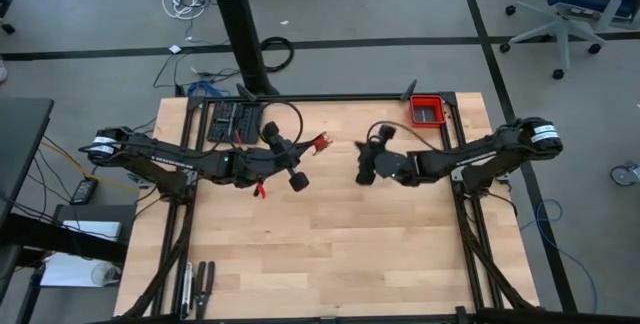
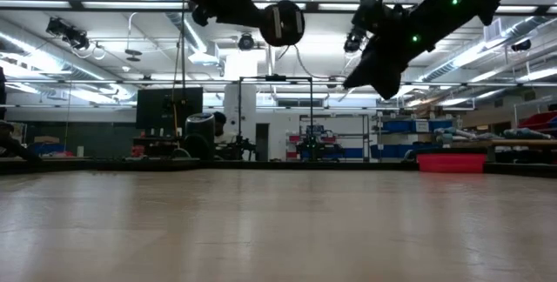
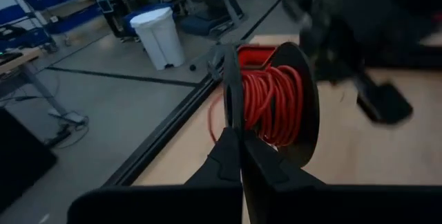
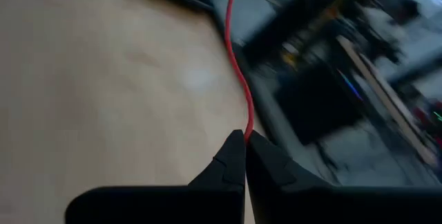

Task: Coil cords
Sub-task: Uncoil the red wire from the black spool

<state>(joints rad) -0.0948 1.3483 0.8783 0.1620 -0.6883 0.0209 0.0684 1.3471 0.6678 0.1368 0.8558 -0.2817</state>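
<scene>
1. The right gripper (image 4: 245,137) has its fingers pressed together on the red cord (image 4: 238,72), pinching it right at the tips. I'd say that is to keep the strand taut and guided while it gets wound.
2. From that pinch the cord runs straight away from the fingers, up over the table (image 1: 330,254).
3. The left gripper (image 3: 240,141) is also shut, its fingers clamped on the rim of a black spool (image 3: 300,106). The spool already carries a thick wrap of red cord between its flanges, so most of the length seems to be there.
4. Holding the spool by its edge leaves the winding face free, which looks like the reason for that grip.
5. From above, both grippers hang over the middle of the table, near each other but apart: the left one (image 1: 285,156) with the spool, the right one (image 1: 368,164) facing it.
6. A bit of red shows between them (image 1: 321,144), and another short piece hangs below the left arm.
7. The level view shows both held well above the table, so the cord is not dragging.
8. A red bin (image 1: 428,111) sits at the far right corner, out of the way.
</scene>
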